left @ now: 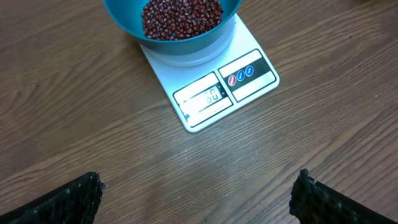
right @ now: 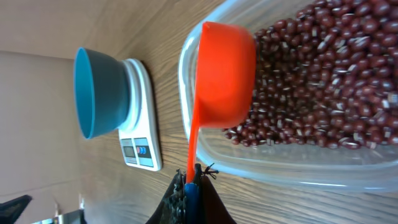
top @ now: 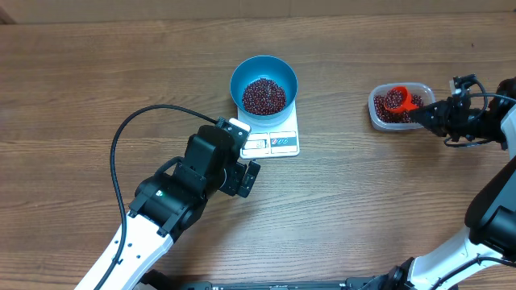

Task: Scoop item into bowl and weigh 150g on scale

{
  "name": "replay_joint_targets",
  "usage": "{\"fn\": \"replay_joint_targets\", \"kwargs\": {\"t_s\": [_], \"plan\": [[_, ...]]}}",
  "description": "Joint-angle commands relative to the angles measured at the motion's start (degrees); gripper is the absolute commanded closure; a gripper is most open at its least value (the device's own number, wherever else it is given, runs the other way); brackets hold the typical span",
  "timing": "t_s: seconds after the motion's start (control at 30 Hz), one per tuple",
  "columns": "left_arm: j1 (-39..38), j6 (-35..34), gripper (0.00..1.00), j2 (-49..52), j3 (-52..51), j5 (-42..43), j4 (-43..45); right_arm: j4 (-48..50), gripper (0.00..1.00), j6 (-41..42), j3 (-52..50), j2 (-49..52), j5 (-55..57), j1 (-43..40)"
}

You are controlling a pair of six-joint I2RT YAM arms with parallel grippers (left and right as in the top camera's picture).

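A good heap of small dark red-maroon beans [top: 264, 95] already lies in the deep round blue bowl [top: 239, 74], covering its floor. The bowl sits squarely on the flat white rectangular kitchen scale [top: 278, 143], near the middle of the wooden table [top: 97, 72]. The scale's display [left: 208, 98] is lit, but its digits are too blurred to read with confidence, so I cannot tell whether the target weight has been reached.

Well apart to the right stands a clear plastic tub [top: 373, 109] with plenty more beans in it. The orange plastic scoop [top: 407, 101] is held just above the beans in this tub, with some beans in its cup. The right gripper [right: 193, 186] is clamped tight on the end of the scoop's thin handle.

The left gripper [left: 198, 179] hangs just in front of the scale with its fingers spread wide and nothing between them.

My reading: most of the scooping is done. What seems to remain is topping up or trimming until the reading is right, which depends on a number I cannot make out.
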Motion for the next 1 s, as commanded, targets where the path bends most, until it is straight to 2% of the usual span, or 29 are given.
{"fn": "replay_joint_targets", "kwargs": {"t_s": [0.0, 0.97], "plan": [[0.24, 1.03, 0.0, 0.2, 0.02, 0.7, 0.22, -0.2, 0.96, -1.09, -0.07, 0.33, -3.63, -0.5], [0.24, 1.03, 0.0, 0.2, 0.02, 0.7, 0.24, -1.33, 0.96, -2.03, -0.07, 0.33, -12.76, -0.44]]}}
